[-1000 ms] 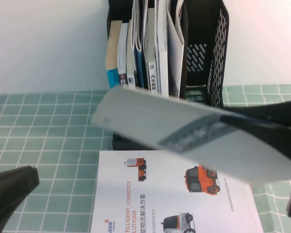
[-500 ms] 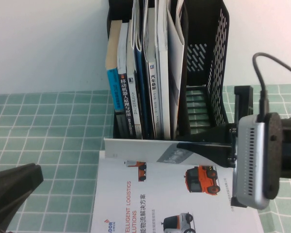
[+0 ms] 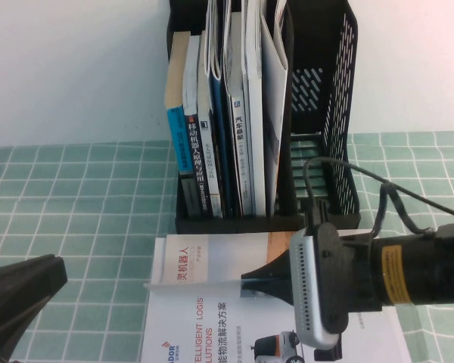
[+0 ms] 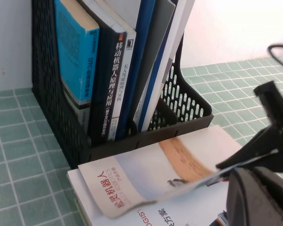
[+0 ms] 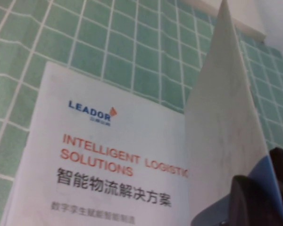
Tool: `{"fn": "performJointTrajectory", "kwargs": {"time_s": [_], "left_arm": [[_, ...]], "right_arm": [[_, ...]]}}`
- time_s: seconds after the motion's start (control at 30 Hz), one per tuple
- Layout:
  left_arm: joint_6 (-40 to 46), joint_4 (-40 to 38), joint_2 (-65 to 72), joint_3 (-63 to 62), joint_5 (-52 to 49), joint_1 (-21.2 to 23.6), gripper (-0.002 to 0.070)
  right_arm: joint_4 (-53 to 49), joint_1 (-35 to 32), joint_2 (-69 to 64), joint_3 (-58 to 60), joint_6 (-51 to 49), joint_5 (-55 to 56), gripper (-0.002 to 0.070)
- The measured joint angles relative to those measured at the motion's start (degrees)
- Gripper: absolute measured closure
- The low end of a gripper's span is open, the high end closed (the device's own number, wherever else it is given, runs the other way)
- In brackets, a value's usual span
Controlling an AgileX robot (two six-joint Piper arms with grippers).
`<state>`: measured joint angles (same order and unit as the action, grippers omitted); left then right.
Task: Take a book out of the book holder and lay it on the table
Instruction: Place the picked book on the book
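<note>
Lowered from mid-frame, the book (image 3: 212, 261) now hovers above the brochure (image 3: 204, 325), right pincer (image 3: 250, 281) clamped on it; left pincer (image 3: 15, 299) closed and empty; release remains.

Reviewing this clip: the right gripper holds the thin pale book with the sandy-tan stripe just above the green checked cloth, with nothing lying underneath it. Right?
Not quite. The right gripper does hold the thin pale book with the sandy-tan stripe low over the green checked cloth, but a white brochure printed with LEADOR lies directly underneath it. The right wrist view shows this best.
</note>
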<state>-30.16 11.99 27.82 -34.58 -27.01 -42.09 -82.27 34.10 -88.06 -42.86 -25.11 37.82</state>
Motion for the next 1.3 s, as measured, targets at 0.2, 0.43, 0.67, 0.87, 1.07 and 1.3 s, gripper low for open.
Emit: {"fn": "performJointTrajectory", "kwargs": {"time_s": [0.2, 0.43, 0.67, 0.87, 1.07, 1.3], "left_arm": [[-0.1, -0.5, 0.0, 0.0, 0.0, 0.0, 0.0678], [-0.1, -0.6, 0.0, 0.0, -0.5, 0.0, 0.0678], [-0.1, -0.6, 0.0, 0.0, -0.8, 0.0, 0.0678], [-0.1, -0.8, 0.0, 0.0, -0.8, 0.0, 0.0678], [-0.1, -1.4, 0.0, 0.0, -1.2, 0.0, 0.0678], [-0.2, -1.6, 0.0, 0.0, -2.3, 0.0, 0.0678]], "right_arm": [[0.0, 0.6, -4.4, 0.0, 2.4, 3.6, 0.0668], [-0.3, 0.7, -5.6, 0.0, 4.2, 4.7, 0.0668], [-0.4, 0.7, -5.8, 0.0, 6.7, 4.1, 0.0667], [-1.8, 0.9, -6.4, -0.3, 6.2, 2.9, 0.0533], [-5.3, 1.0, -6.6, -0.4, -5.0, 1.2, 0.0203], [-17.4, 1.0, -6.7, -0.4, -21.1, 11.0, 0.0130]]}}
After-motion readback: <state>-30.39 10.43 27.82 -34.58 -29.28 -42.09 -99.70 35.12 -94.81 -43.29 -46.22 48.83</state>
